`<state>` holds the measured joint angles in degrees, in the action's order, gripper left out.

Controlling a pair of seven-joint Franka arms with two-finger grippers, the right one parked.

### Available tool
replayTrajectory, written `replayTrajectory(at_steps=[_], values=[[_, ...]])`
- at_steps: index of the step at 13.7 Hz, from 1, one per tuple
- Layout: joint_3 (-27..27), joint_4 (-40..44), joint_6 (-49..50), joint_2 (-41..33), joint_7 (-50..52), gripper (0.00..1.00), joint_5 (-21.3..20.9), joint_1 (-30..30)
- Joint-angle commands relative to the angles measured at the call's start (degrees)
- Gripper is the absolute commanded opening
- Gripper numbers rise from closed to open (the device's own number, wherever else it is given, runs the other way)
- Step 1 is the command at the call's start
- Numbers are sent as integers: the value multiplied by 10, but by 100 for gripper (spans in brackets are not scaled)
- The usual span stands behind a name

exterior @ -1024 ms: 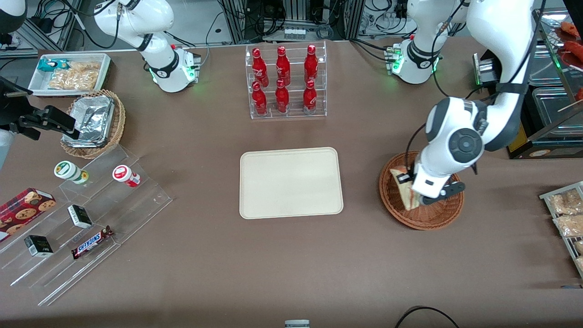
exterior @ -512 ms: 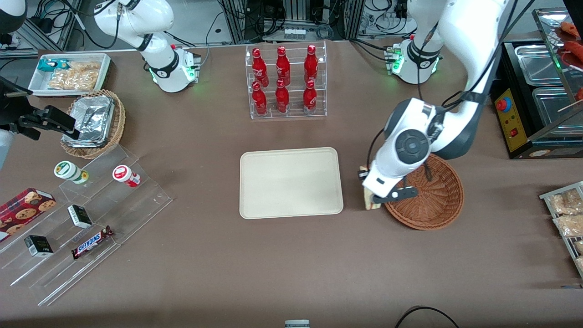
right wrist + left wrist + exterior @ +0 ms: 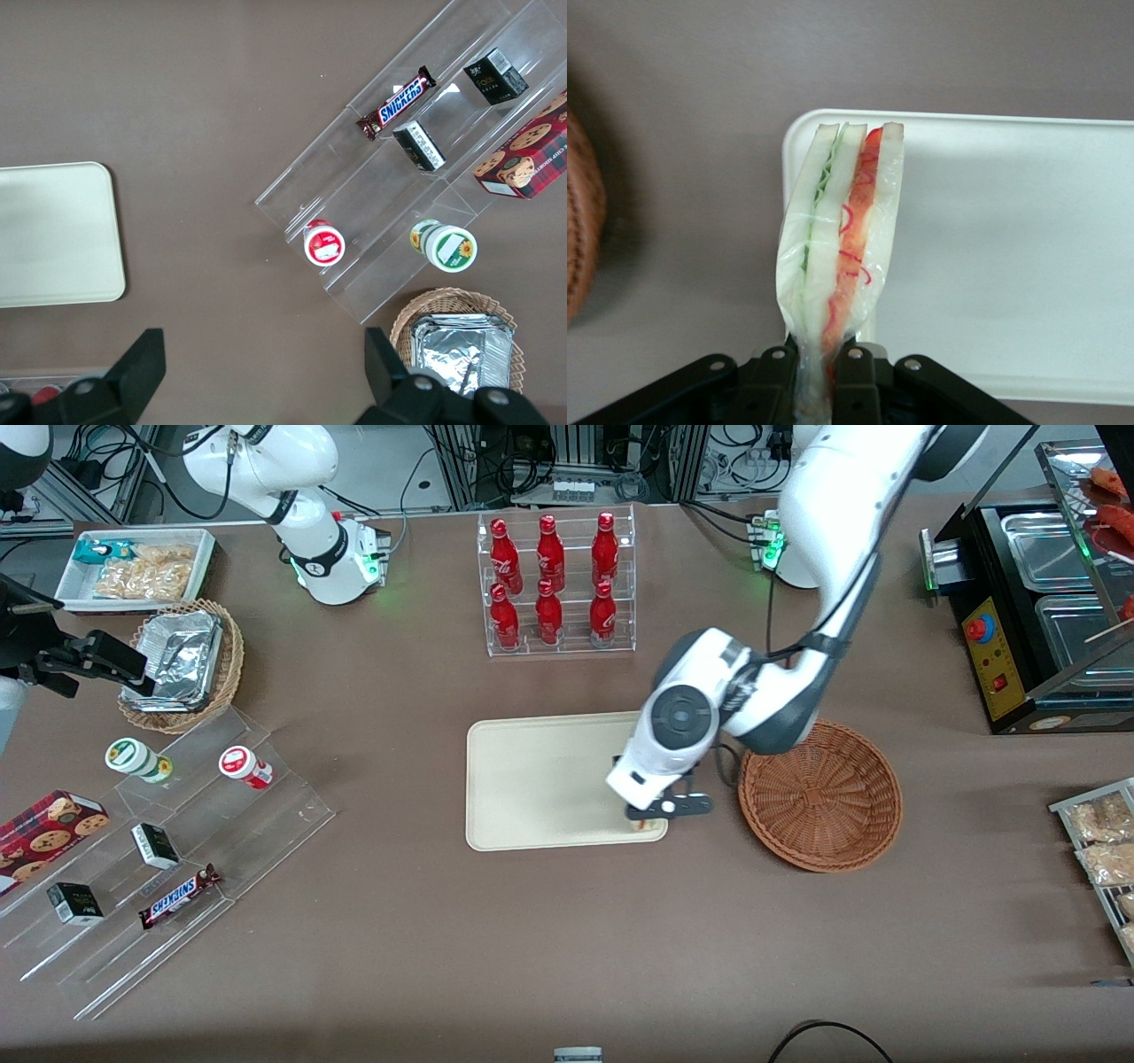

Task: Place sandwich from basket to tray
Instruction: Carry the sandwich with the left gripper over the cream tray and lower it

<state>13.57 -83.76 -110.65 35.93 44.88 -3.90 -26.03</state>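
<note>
Front view first: we see our working arm has swung away from the basket (image 3: 819, 794), which sits empty at the right of the frame, and the hand (image 3: 651, 815) hangs over the tray (image 3: 540, 779) at its lower right corner. A second ago the hand was already lifted above the basket with the sandwich (image 3: 648, 826); half a second ago it was crossing the bare table (image 3: 567, 939) between basket rim and tray edge. So the lift and most of the carry are behind us, and we judge that only the lowering and the release remain.

In the left wrist view the hand (image 3: 824, 359) is closed on the sandwich (image 3: 842, 239), pinching one end of the wrapped wedge between the two fingers (image 3: 855, 359). The wedge stands out from the grip with its green and red filling layers edge-on to the camera. Below it we see the tray's (image 3: 1010, 248) rounded corner, with the sandwich straddling that corner: part over cream tray, part over brown table. A sliver of the basket (image 3: 580, 221) shows at the frame's left edge.

That straddle is what matters. If we let go here, we think the sandwich could catch the low rim or tip off onto the table. We would carry it a little farther toward the middle of the tray, then come down before opening. We cannot tell how high it hangs above the tray.

In the front view, the rack of red bottles (image 3: 554, 584) stands in the upper centre of the frame, well apart from our path.
</note>
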Motion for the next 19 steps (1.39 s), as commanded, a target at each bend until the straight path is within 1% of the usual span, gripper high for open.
replayTrajectory(at_steps=[1, 4, 7, 11, 12, 13, 14, 15, 16, 19], values=[[-5, 88, 17, 65, 83, 2, -29, -44], [-6, 151, 18, 117, 150, 1, -29, -74], [-7, 176, 16, 142, 155, 1, -30, -99], [-7, 185, 9, 161, 156, 2, -37, -127], [-7, 184, 4, 162, 158, 2, -47, -130], [-7, 183, 1, 163, 164, 3, -51, -131], [-7, 182, -4, 163, 164, 7, -51, -131], [-6, 180, -8, 162, 158, 39, -49, -129], [-6, 178, -8, 162, 158, 99, -51, -128], [-7, 180, -6, 149, 166, 100, -55, -130]])
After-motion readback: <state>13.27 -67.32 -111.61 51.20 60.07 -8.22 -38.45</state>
